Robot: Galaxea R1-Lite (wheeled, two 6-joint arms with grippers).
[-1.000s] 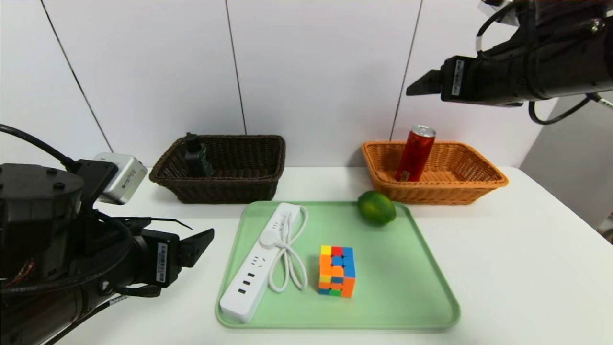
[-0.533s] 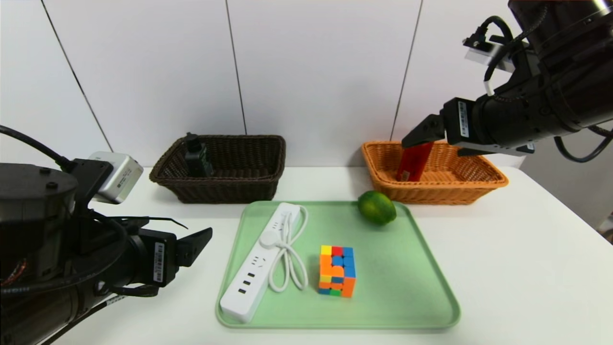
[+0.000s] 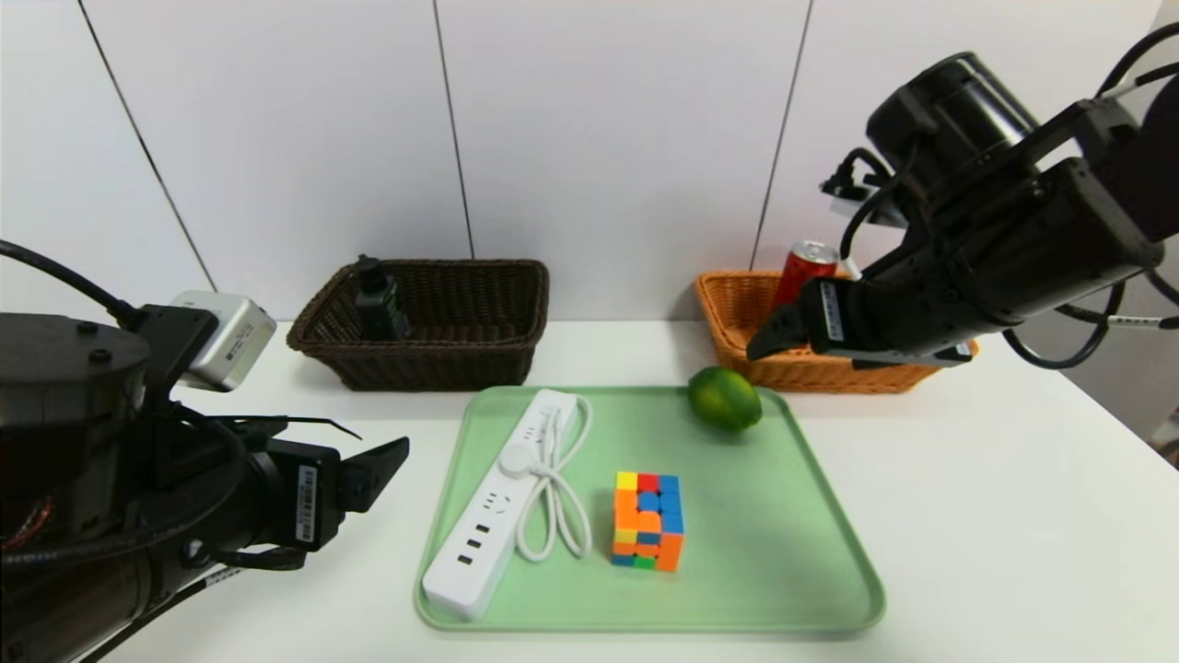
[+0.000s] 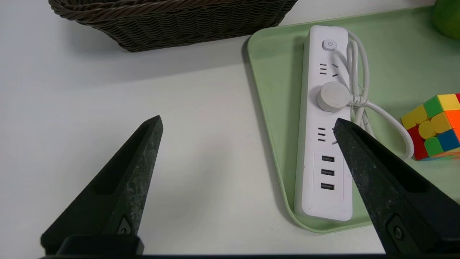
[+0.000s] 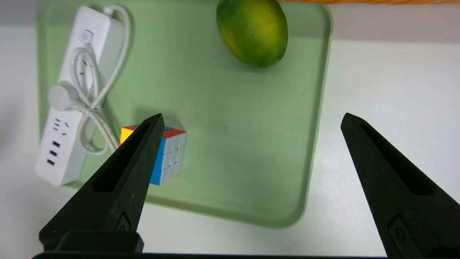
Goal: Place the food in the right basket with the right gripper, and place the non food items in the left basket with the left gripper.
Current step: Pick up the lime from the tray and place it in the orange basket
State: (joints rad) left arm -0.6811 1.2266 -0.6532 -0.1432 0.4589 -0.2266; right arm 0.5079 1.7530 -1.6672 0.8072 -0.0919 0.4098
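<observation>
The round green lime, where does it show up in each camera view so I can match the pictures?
Head view: the round green lime lies at the far right corner of the pale green plastic tray, just before the orange wicker basket.
Left wrist view: only a sliver of the lime shows, cut by the frame's corner.
Right wrist view: the lime shows in part, cut by the frame's top edge, ahead of the open jaws.
Shared landmark: the tray.

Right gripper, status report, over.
Right gripper open, empty, above round green lime on green tray. Left gripper open, parked. Nothing in the way.
</observation>
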